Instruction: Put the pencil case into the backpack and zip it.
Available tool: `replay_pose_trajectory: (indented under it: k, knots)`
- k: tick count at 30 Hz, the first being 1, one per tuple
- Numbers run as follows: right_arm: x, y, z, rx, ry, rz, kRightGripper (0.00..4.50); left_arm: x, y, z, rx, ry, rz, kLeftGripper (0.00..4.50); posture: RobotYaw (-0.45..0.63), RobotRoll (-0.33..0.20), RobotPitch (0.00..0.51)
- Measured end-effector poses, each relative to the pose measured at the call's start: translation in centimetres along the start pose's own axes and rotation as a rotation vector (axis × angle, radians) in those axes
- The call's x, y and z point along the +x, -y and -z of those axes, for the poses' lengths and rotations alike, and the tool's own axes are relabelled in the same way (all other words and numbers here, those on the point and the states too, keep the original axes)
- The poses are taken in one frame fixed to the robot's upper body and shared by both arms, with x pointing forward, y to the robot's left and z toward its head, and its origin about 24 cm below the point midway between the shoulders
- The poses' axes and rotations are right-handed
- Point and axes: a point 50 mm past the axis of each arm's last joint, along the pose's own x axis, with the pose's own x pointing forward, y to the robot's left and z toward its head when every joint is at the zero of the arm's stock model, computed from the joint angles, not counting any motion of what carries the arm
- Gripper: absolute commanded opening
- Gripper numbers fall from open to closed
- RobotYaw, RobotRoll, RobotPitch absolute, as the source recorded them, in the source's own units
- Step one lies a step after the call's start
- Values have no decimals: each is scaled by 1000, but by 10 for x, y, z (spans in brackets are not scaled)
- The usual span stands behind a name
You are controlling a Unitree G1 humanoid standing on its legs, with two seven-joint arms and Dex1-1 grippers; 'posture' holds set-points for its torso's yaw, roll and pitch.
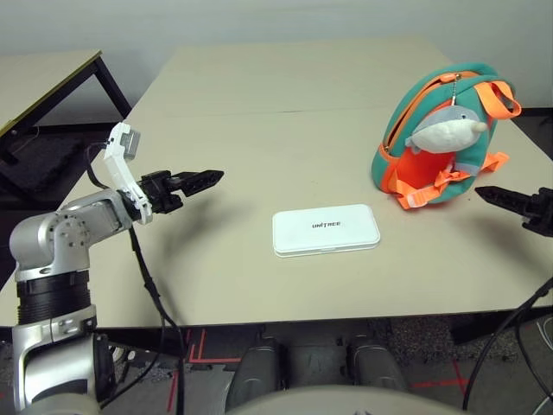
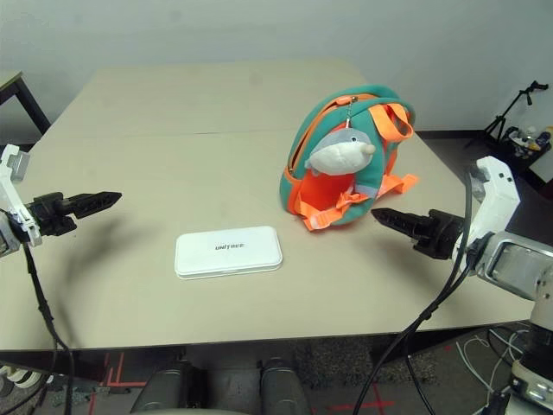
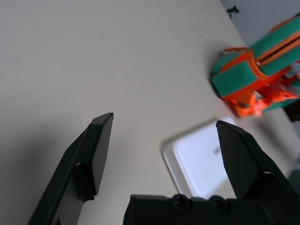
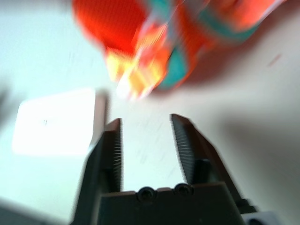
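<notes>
Sitting flat near the middle of the table, the pencil case is untouched, lettering up, w/ nothing resting on it. The backpack is standing upright, well apart from the case and on its right, w/ the plush whale charm hanging down its front and the orange straps spilling onto the tabletop. The orange zipper trim along its top is looking parted, so the opening is prob. ready, though how wide it is gaping can't be told from here. Both arms are hovering above the table, neither touching anything. The left gripper is hanging off to the case's left, pointing toward it, jaws spread wide and holding nothing, w/ the case lying ahead of it in the wrist view. The right gripper is hanging just beside the backpack's base, fingers pointing at it, jaws standing apart w/ a narrow gap, nothing between them. Judging by this, the job is sitting at its very start: approach step, pickup not yet begun. Next move is calling for one gripper to come down over the case and pinch it across its thin edge, since it is lying flat and low, w/ the other arm prob. steadying or holding open the backpack's mouth.
</notes>
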Motion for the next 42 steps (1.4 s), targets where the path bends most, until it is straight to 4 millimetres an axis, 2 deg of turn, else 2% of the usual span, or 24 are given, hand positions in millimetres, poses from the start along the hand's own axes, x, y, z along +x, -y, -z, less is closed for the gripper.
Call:
replay_pose_trajectory:
  k: [4, 5, 8, 13, 21, 29, 42]
  knots:
    - [23, -11, 8, 7, -89, -75, 210, 19, 5, 23, -131, -104, 72, 4500, 73, 0, 0]
    - [29, -13, 9, 2, -101, -84, 19, 23, 6, 29, -154, -133, 83, 4500, 76, 0, 0]
    - [42, -16, 13, -10, -129, -80, 19, 32, 6, 42, -193, -207, 98, 4500, 82, 0, 1]
    - [64, -21, 27, -9, -194, -104, 19, 42, 1, 49, -264, -227, 108, 4500, 85, 0, 4]
    - [81, -24, 28, -57, -191, -82, 19, 48, -9, 61, -345, -285, 109, 4500, 66, 0, 21]
    - [101, -31, 34, -91, -209, -92, 19, 50, -10, 73, -431, -343, 138, 4500, 75, 0, 34]
    - [123, -34, 40, -149, -206, -67, 19, 71, -5, 75, -473, -388, 181, 4500, 78, 0, 37]
